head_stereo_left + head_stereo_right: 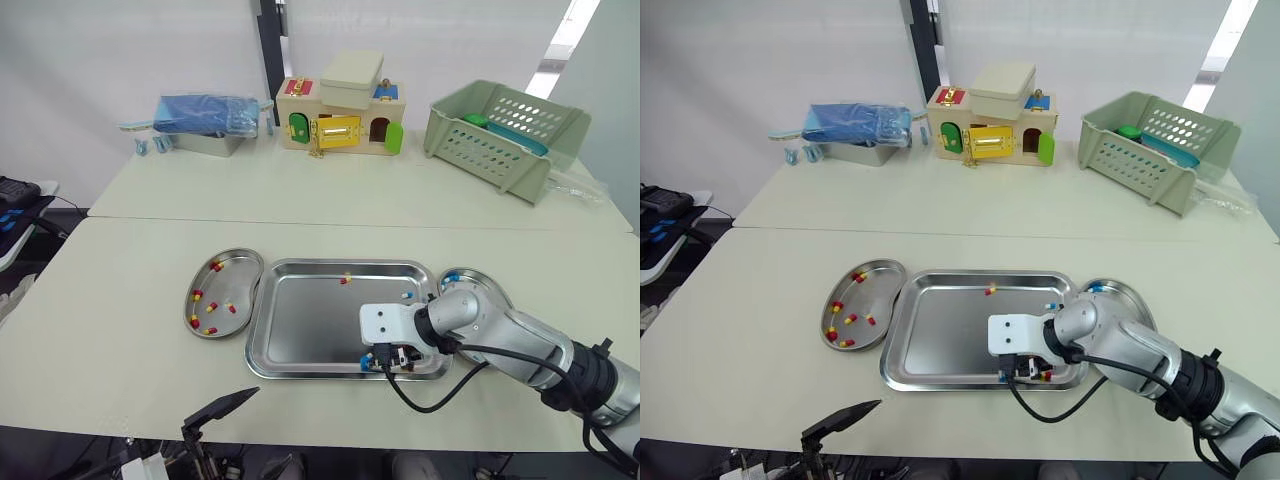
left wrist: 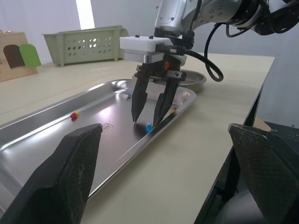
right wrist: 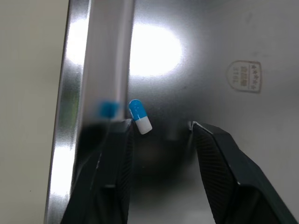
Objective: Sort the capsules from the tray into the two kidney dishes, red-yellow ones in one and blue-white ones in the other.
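The right gripper (image 3: 161, 128) is down at the near rim of the tray (image 1: 300, 265), fingers apart, with a blue-white capsule (image 3: 140, 116) lying on the tray floor just beside one tip. Red-yellow capsules (image 1: 210, 305) sit in the left dish (image 1: 243, 258). The left gripper (image 2: 164, 128) hangs low, fingers spread wide.

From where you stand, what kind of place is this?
Probably a robot test room rather than a real clinic: plain tables carry a steel tray, a kidney dish with capsules, and further back a wooden toy house with latches and a green plastic basket.
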